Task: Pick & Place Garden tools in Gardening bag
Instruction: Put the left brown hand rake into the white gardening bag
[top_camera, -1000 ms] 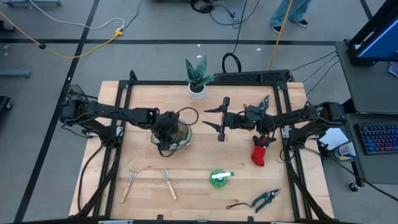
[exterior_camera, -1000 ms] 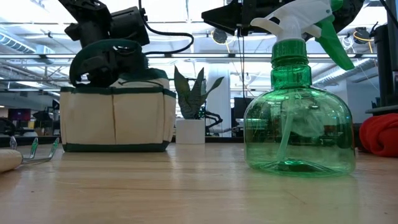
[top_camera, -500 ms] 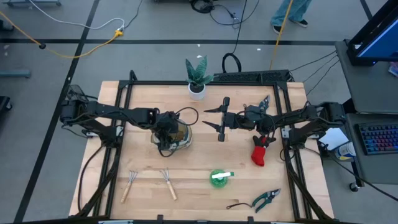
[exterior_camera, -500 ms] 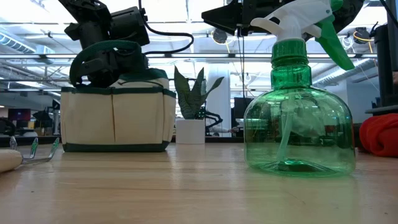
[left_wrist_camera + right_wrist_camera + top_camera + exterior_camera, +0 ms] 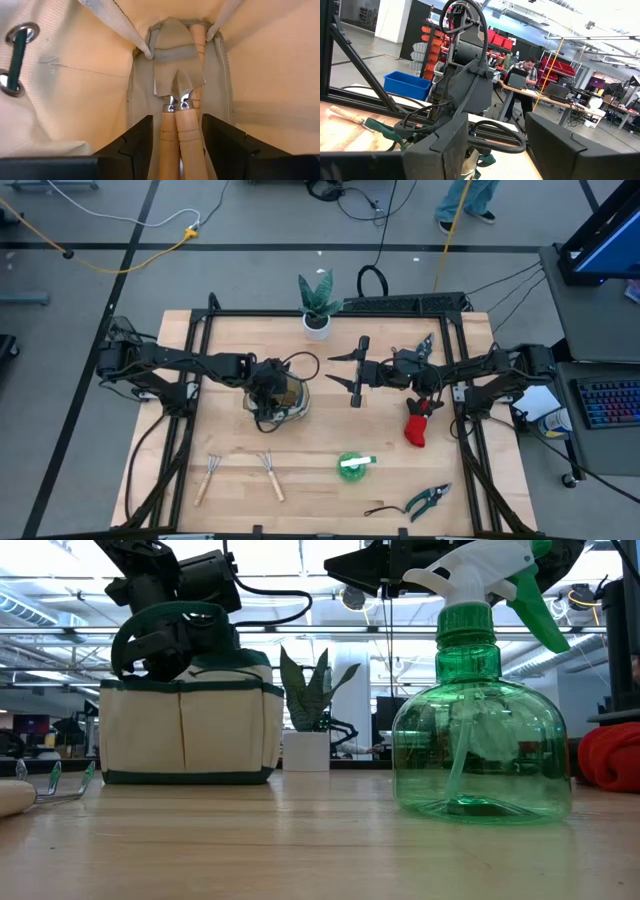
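The cream gardening bag point(image 5: 288, 396) point(image 5: 190, 730) stands left of the table's middle. My left gripper point(image 5: 177, 135) point(image 5: 268, 392) reaches down into it, open. Two wooden trowel handles point(image 5: 180, 137) lie between its fingers, with the metal blade point(image 5: 175, 75) resting on the bag's floor. My right gripper point(image 5: 355, 370) point(image 5: 497, 140) hangs open and level above the table's middle, holding nothing. On the table lie two mini rakes point(image 5: 205, 478) point(image 5: 270, 476), pruning shears point(image 5: 428, 500), a second pair of shears point(image 5: 422, 348) and a red glove point(image 5: 420, 425).
A green spray bottle point(image 5: 352, 465) point(image 5: 480, 720) stands near the front middle. A plant in a white pot point(image 5: 318, 305) point(image 5: 308, 720) stands at the far edge. A black frame point(image 5: 330, 310) rims the table. A person stands at a desk point(image 5: 522, 72) in the room beyond.
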{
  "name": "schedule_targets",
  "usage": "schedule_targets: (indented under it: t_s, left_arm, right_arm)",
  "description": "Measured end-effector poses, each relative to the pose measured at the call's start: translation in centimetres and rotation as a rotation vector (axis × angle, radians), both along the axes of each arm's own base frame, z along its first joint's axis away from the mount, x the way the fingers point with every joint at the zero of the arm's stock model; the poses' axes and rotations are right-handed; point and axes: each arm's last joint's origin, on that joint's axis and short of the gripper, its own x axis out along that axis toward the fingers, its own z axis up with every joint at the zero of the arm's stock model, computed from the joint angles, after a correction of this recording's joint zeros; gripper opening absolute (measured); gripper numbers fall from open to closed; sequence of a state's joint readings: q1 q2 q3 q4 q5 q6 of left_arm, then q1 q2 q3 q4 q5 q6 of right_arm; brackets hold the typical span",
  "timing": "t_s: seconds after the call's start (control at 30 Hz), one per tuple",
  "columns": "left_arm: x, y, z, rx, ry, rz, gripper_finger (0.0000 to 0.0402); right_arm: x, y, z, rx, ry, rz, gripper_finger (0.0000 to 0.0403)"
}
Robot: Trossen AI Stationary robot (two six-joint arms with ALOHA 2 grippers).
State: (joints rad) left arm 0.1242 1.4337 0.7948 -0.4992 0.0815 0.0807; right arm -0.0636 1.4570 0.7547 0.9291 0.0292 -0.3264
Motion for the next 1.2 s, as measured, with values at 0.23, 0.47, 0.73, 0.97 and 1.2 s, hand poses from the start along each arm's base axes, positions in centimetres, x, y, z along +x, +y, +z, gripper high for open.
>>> schedule_targets:
  t_s: [0.23,0.47,0.73,0.97,1.2]
  left_arm:
    - [0.0,0.0,0.2,-0.002,-0.009,0.006,0.0175]
    - [0.0,0.0,0.2,-0.002,-0.009,0.007,0.0175]
    - [-0.1,0.0,0.5,0.000,-0.022,0.011,0.0175]
    - [-0.2,0.0,0.9,0.001,-0.042,0.014,0.0175]
    - [-0.5,-0.1,2.1,-0.006,-0.082,0.034,0.0175]
  right_arm:
    - [0.0,0.0,0.0,0.000,0.000,0.000,0.0194]
    - [0.0,0.0,0.0,0.000,0.000,0.000,0.0194]
    - [0.0,0.0,0.0,0.000,0.000,0.000,0.0194]
    - [0.0,0.0,0.0,0.000,0.000,0.000,0.0194]
    - [0.0,0.0,0.0,0.000,0.001,0.000,0.0194]
